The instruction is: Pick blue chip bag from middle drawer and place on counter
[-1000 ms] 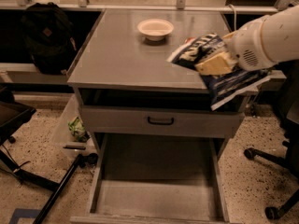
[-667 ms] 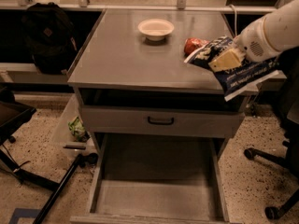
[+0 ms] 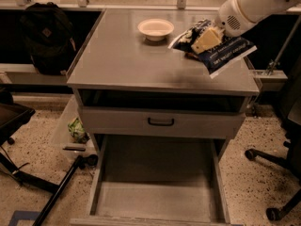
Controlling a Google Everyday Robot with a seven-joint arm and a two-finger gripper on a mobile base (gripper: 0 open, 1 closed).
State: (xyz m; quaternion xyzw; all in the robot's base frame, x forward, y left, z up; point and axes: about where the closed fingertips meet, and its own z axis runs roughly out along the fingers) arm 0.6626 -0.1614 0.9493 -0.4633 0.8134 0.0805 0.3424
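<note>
The blue chip bag (image 3: 225, 51) is dark blue foil with white lettering. It hangs tilted just over the right rear part of the counter (image 3: 127, 60), and its right corner pokes past the counter's right edge. My gripper (image 3: 207, 39), on the white arm coming in from the upper right, is shut on the bag's upper part. The middle drawer (image 3: 157, 199) is pulled open below, and its flat grey floor is bare. Whether the bag touches the counter is unclear.
A white bowl (image 3: 155, 28) sits at the counter's back centre. A shut drawer front with a black handle (image 3: 161, 122) is above the open drawer. A black backpack (image 3: 44, 36) and a green packet (image 3: 75, 128) are on the left. An office chair base (image 3: 275, 173) is on the right.
My gripper has carried the blue chip bag from the counter's front right edge back over the counter's right rear. The red thing seen beside the bag earlier is now hidden.
</note>
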